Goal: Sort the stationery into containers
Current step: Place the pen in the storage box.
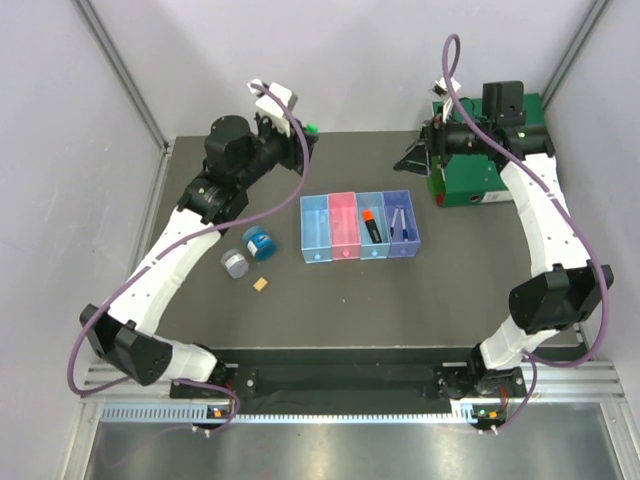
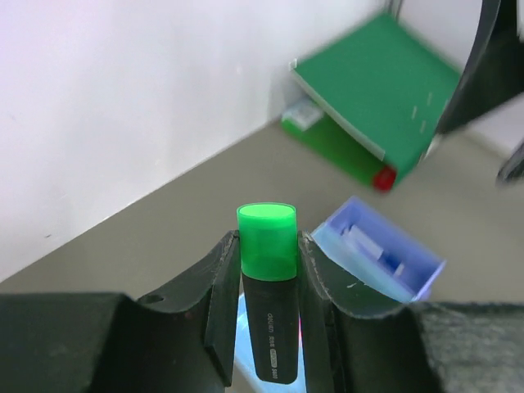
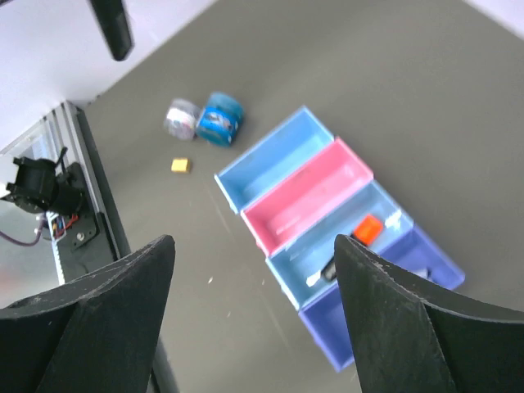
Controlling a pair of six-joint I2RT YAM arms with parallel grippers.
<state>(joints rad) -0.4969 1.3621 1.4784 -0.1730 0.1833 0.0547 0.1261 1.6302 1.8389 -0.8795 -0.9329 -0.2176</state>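
My left gripper (image 1: 305, 135) is raised above the table's far left and shut on a black highlighter with a green cap (image 2: 268, 270). The row of bins (image 1: 315, 228) stands mid-table: light blue, pink (image 1: 343, 226), light blue, purple (image 1: 401, 240). An orange-capped highlighter (image 1: 370, 224) lies in the third bin. White pens (image 1: 400, 218) lie in the purple bin. A blue tin (image 1: 258, 241), a grey tin (image 1: 235, 263) and a tiny yellow block (image 1: 261, 284) sit on the table left of the bins. My right gripper (image 1: 412, 155) is open and empty, high at the far right.
A large green binder (image 1: 480, 180) stands at the far right corner, just beside my right gripper. Grey walls close the table on three sides. In the right wrist view the table's metal edge rail (image 3: 82, 188) shows beyond the tins (image 3: 219, 119).
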